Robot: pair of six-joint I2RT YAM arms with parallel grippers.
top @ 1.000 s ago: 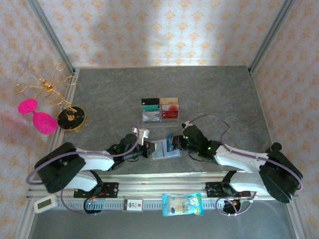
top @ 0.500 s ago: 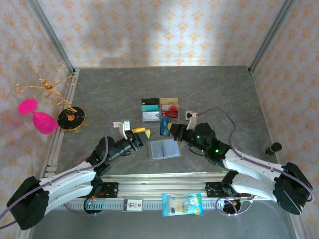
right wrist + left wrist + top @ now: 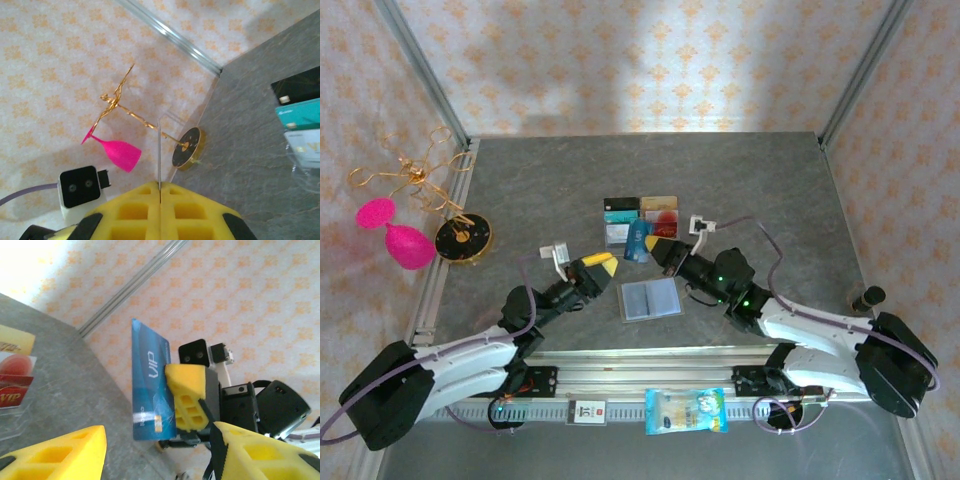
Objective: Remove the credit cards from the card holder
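The card holder lies open and flat on the grey table, its pale pockets facing up. My right gripper is shut on a blue credit card and holds it above the table, between the holder and the clear tray. In the left wrist view the blue card reads VIP and stands on edge in the right arm's yellow fingers. From the right wrist the card is a thin edge rising from my shut gripper. My left gripper stands open and empty, left of the holder, and appears again in the left wrist view.
A clear acrylic tray behind the holder holds several cards. A gold wire stand on a black base and a pink glass are at the left wall. A snack packet and a white device lie by the near rail.
My left gripper opened and rose from the holder. My right gripper pulled the blue card out of the holder and carried it up toward the tray.
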